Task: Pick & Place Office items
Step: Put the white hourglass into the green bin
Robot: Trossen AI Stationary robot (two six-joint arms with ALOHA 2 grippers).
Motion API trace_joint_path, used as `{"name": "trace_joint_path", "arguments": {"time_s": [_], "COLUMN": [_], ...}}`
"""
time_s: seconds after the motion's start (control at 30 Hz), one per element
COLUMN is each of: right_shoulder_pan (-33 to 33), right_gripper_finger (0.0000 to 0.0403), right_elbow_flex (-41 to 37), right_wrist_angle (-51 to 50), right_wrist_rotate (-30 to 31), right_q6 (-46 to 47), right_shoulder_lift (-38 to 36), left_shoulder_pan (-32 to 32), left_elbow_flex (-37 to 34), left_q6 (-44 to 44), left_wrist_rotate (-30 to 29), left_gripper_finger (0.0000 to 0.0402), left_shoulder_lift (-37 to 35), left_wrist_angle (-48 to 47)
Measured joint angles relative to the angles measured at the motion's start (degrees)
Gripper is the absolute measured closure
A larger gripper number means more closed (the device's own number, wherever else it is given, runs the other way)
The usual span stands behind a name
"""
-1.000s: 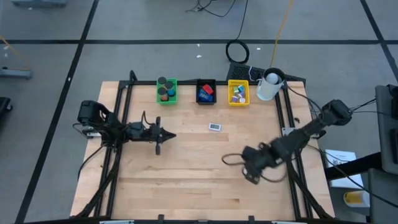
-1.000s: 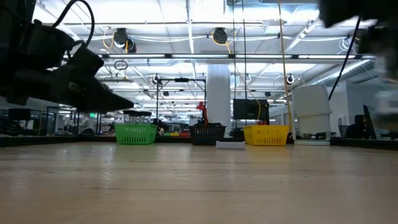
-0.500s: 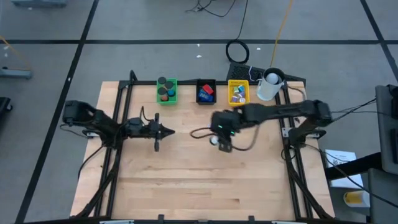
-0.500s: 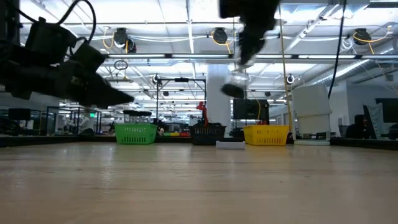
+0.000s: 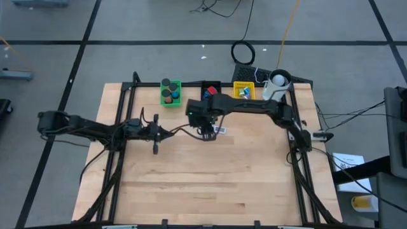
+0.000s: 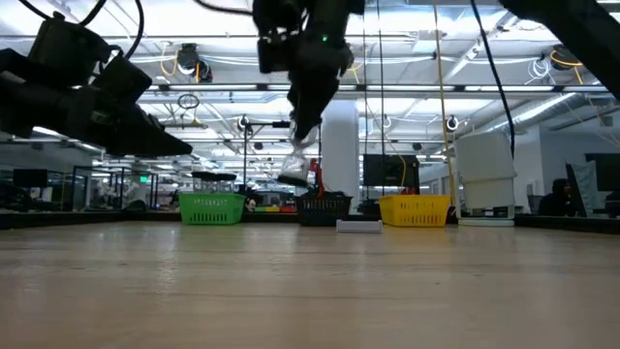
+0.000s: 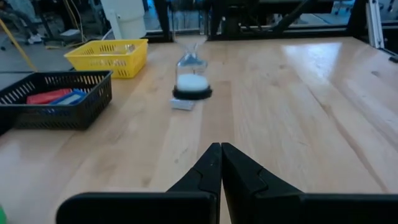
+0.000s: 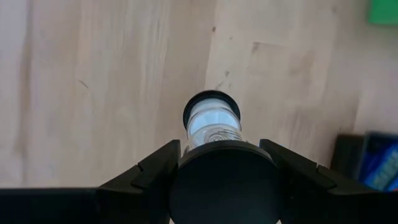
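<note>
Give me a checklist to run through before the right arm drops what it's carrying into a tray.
1. Grip: the right gripper has its jaws clamped on the clear dark-capped item: ok.
2. Height: the item hangs well above the table: ok.
3. Left gripper, jaws shut, hovers apart from the right arm: ok.
4. Free room in the green tray: cannot tell.
5. Small white item lies on the table, below the carried one and untouched: ok.

Right end effector (image 8: 219, 163) hangs mid-table clamped, left end effector (image 7: 221, 163) closed, hovering.
</note>
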Motion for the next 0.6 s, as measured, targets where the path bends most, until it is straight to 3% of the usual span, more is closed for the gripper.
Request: {"name": "trace_joint_path", "arguments": {"time_s": [0.27, 0.6], "right_shoulder_pan": [0.5, 2.2], "right_gripper_finger": [0.02, 0.02], "right_elbow_flex": [0.3, -2.0], "right_wrist_angle": [0.7, 3.9], "right_wrist_rotate": [0.0, -0.1], "right_q6": [-8.1, -12.4], "right_shoulder_lift": [4.6, 4.7], "left_shoulder_pan": [0.0, 0.0], "left_elbow_flex": [0.0, 0.0], "left_q6": [0.0, -0.1], "left_wrist_rotate": [0.0, 0.0], "left_gripper_finger": [0.0385, 0.0385], "left_shoulder_lift": [-1.6, -1.6], "left_wrist_angle": [-2.5, -2.6]}}
